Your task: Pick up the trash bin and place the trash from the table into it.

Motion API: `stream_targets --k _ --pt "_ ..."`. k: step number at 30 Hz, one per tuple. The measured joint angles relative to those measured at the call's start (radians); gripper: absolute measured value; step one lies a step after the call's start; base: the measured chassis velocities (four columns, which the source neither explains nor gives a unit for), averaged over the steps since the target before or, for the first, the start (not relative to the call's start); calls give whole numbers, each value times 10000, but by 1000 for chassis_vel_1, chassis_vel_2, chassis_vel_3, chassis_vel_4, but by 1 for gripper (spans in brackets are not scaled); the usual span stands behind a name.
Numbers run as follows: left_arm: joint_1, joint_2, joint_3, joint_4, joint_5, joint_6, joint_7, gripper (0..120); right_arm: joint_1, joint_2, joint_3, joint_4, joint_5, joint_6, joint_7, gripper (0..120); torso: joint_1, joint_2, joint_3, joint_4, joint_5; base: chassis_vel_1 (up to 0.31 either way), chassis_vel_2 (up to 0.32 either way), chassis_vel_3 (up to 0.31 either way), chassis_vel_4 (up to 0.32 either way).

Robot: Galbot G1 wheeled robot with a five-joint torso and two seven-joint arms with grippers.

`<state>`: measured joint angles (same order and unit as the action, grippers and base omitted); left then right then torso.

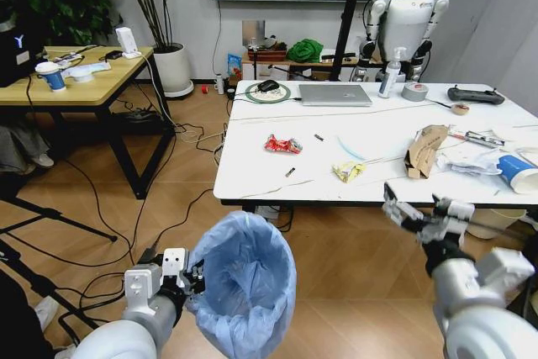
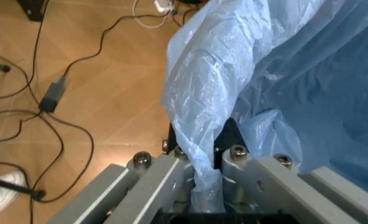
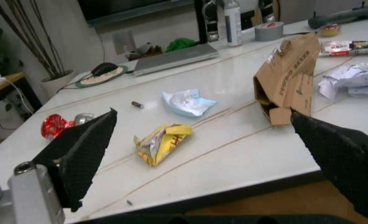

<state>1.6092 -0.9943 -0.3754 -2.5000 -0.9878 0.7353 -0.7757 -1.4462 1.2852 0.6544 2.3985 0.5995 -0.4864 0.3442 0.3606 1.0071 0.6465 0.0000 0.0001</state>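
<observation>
One bin (image 1: 242, 287), two crumpled wrappers (image 1: 283, 145) (image 1: 348, 171)

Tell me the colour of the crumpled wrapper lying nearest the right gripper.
Yellow: the crumpled wrapper shows best in the right wrist view, between the right gripper's open fingers.

Closed laptop (image 1: 334, 94), spray bottle (image 1: 388, 73), tape roll (image 1: 414, 91), mouse (image 1: 268, 86) at far edge; potted plant (image 1: 171, 63) beyond.

Head view looks down over table (image 1: 370, 153); right wrist shares it, close; left wrist seemingly hugs bin bag (image 2: 283, 70).
</observation>
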Motion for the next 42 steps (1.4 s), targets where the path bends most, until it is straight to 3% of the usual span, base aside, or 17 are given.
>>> stream_targets --k 7,16,20,25,42 --pt "161 99 -190 0 -445 0 -353 0 1642 -999 -482 -1076 1271 -312 556 100 -10 -19 -12 2 0 0 0 0 0" --pt "154 162 -299 0 -610 0 -402 0 3267 -1409 -1169 -2195 2485 -755 1133 100 -17 -33 -20 1 0 0 0 0 0" --pt "118 146 -306 0 -624 0 -396 0 4141 -1952 -1674 -2802 3433 -1256 1804 100 -19 -41 -24 1 0 0 0 0 0" --pt "38 134 -285 0 -639 0 -380 0 4575 -2365 -2178 -3255 3628 -1434 2101 100 -22 -45 -28 -1 0 0 0 0 0" --pt "-156 -92 -240 0 -631 0 -333 0 5903 -1334 -3700 -4941 3884 -1437 2803 100 -26 -56 -33 1 -2 0 0 0 0"
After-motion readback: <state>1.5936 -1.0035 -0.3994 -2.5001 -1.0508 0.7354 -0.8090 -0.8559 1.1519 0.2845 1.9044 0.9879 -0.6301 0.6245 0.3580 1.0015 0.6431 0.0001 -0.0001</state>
